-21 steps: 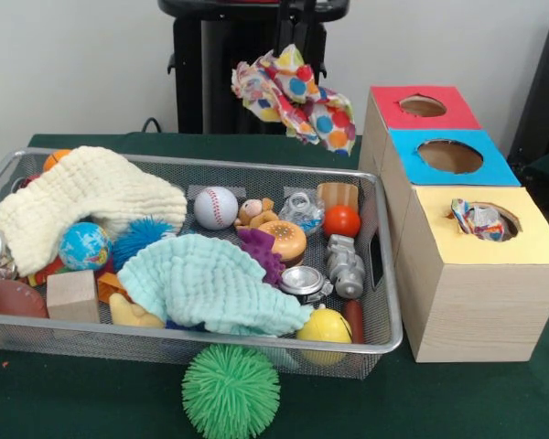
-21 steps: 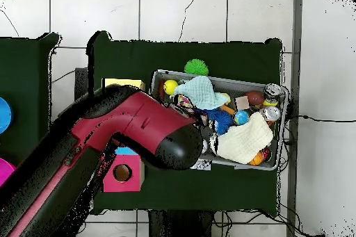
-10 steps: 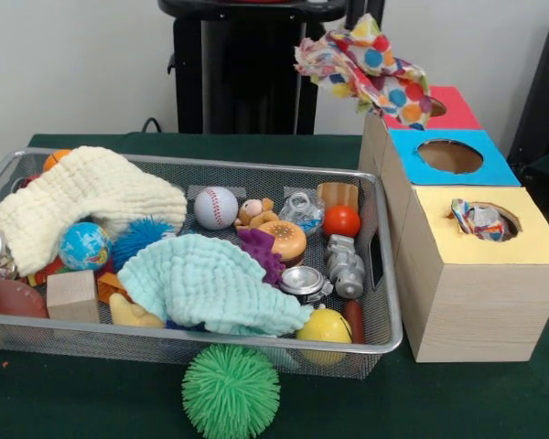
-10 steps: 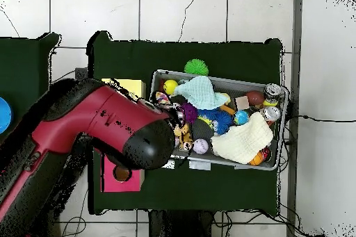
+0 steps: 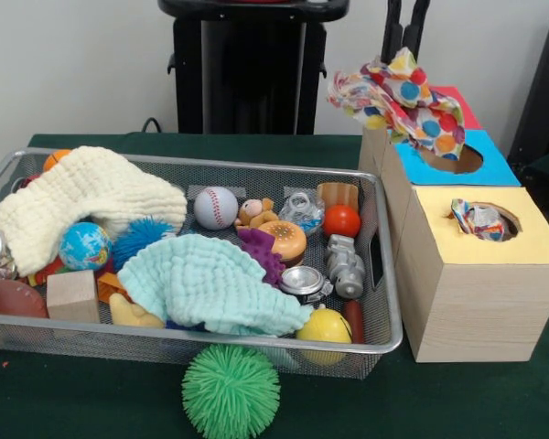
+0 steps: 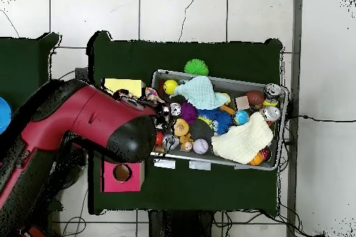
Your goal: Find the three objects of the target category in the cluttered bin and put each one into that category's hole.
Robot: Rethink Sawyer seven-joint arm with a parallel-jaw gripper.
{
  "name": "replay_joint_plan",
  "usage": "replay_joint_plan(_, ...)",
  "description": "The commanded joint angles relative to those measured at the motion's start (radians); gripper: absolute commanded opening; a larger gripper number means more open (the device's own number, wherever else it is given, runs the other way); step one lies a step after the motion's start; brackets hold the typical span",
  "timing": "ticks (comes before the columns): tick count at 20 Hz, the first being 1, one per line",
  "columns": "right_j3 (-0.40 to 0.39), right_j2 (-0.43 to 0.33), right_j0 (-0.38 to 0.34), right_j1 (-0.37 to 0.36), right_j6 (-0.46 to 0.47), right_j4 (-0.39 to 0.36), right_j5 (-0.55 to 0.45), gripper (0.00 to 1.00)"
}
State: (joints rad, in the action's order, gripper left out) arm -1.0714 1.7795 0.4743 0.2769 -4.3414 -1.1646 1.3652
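The polka-dot cloth [image 5: 401,96] hangs bunched from the pincer [image 5: 403,41], which is clenched on its top edge. It dangles above the blue-topped box [image 5: 457,160], covering part of that box's round hole and most of the red-topped box [image 5: 456,99] behind it. Nearer the camera stands the yellow-topped box [image 5: 483,240], with another patterned cloth [image 5: 476,219] stuffed into its hole.

Beside the boxes sits the wire mesh bin [image 5: 382,315] on the green table [image 5: 91,402]. Inside it lie a pale green cloth [image 5: 206,283] at the front and a cream knitted cloth [image 5: 82,197] at the far end from the boxes. Around them are a baseball [image 5: 216,208], an orange ball [image 5: 341,220], a globe ball [image 5: 83,246], a wooden block [image 5: 72,295] and a yellow ball [image 5: 325,326]. A green spiky ball [image 5: 231,392] rests on the table just outside the bin's front wall.

In the overhead view the red arm [image 6: 76,126] covers the boxes' middle.
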Motion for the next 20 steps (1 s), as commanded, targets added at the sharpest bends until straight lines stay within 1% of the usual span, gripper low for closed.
replay_joint_plan(1, 0.022, 0.062, -0.002, 0.124, -0.42, 0.145, 0.099, 0.0)
replay_joint_plan(6, -0.012, 0.07, 0.021, 0.167, -0.431, 0.174, 0.069, 0.0)
replay_joint_plan(12, -0.028, 0.036, 0.053, 0.201, -0.443, 0.193, 0.011, 0.0)
replay_joint_plan(13, -0.035, 0.04, 0.057, 0.212, -0.447, 0.196, 0.002, 0.0)
replay_joint_plan(16, -0.043, 0.048, 0.061, 0.23, -0.452, 0.2, 0.003, 0.0)
replay_joint_plan(20, -0.059, 0.04, 0.073, 0.246, -0.466, 0.207, -0.006, 0.0)
